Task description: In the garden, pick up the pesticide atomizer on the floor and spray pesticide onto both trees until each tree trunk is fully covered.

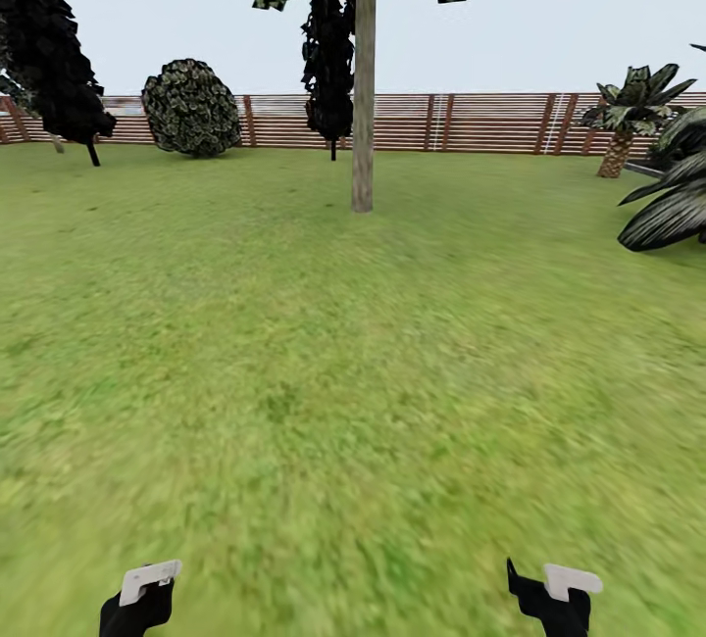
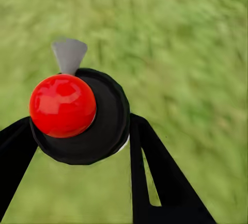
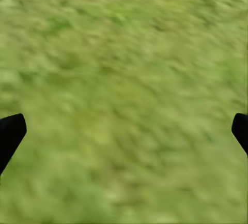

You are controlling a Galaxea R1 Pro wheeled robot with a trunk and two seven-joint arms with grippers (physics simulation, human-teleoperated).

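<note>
Green grass (image 1: 353, 372) stretches ahead to a slatted wooden fence (image 1: 471, 122), with one tree trunk (image 1: 364, 78) standing well away, straight in front. The left tool (image 2: 82, 141) is clamped on the atomizer (image 2: 101, 118), a black bottle with a red knob, its fingers (image 2: 160, 172) touching either side. The right tool (image 3: 124, 131) hangs above the lawn, spread wide with nothing between its tips.
</note>
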